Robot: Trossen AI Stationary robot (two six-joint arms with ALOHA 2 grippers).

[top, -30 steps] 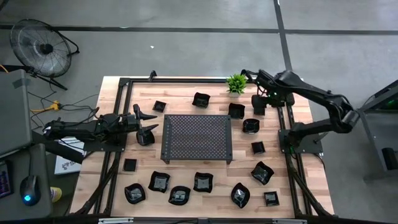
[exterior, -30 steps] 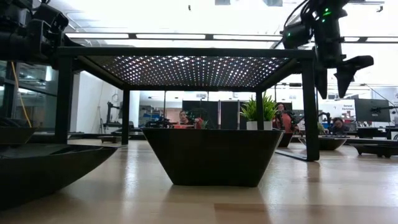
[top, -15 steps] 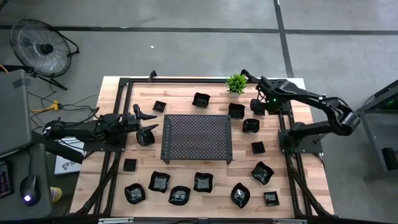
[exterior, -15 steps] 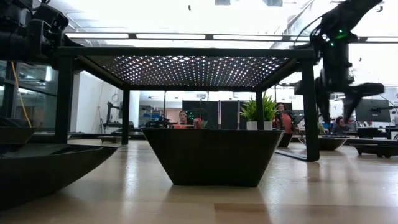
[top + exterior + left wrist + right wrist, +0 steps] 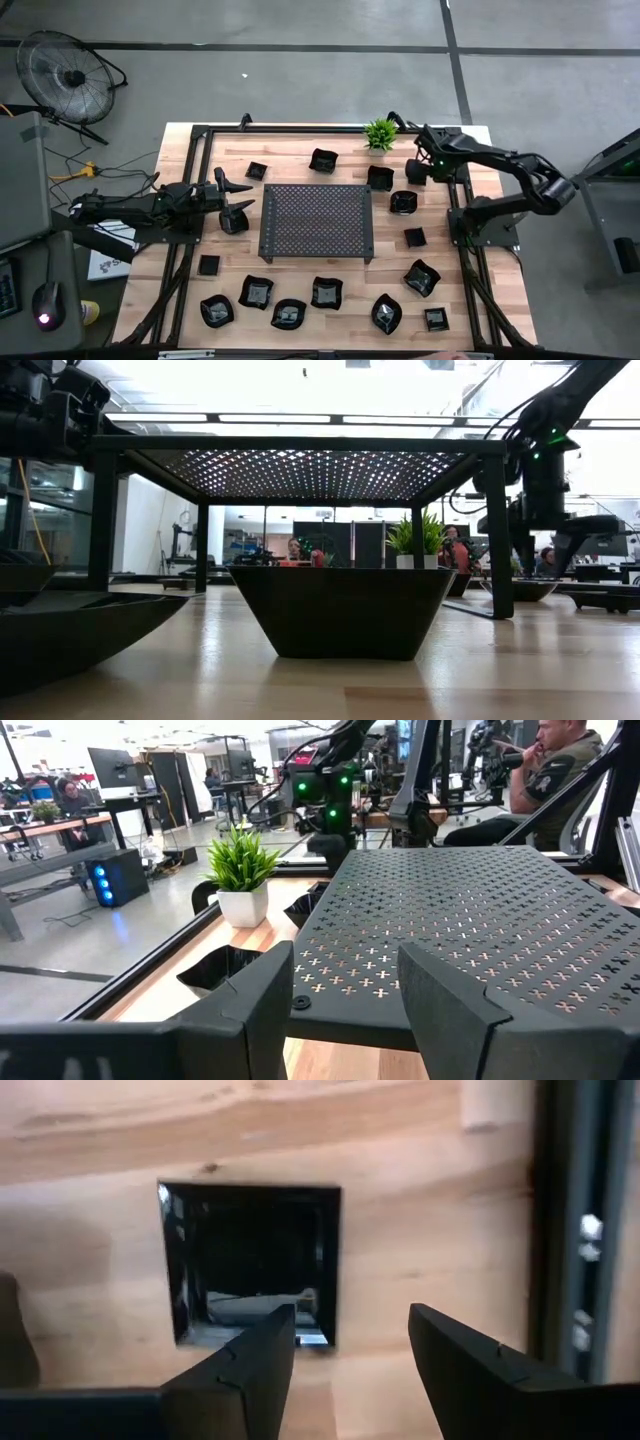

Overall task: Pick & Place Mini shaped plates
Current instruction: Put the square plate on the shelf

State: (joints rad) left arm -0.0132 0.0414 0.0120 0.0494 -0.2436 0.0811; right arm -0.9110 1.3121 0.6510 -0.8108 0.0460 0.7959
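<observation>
Tray (image 5: 317, 222) fills mid-frame, ringed by plates (image 5: 322, 292); plant (image 5: 380, 133) sits upper right beside the spread right gripper (image 5: 414, 172) above a square plate (image 5: 255, 1265); left gripper (image 5: 236, 199) spread.

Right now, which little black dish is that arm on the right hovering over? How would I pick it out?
Start at the big perforated tray in the middle of the table, then look to its far right corner, towards the green plant. The right arm's open fingers hang over a square dish there. Unlike the wavy-rimmed dishes nearby, it has straight sides and sharp corners.
</observation>
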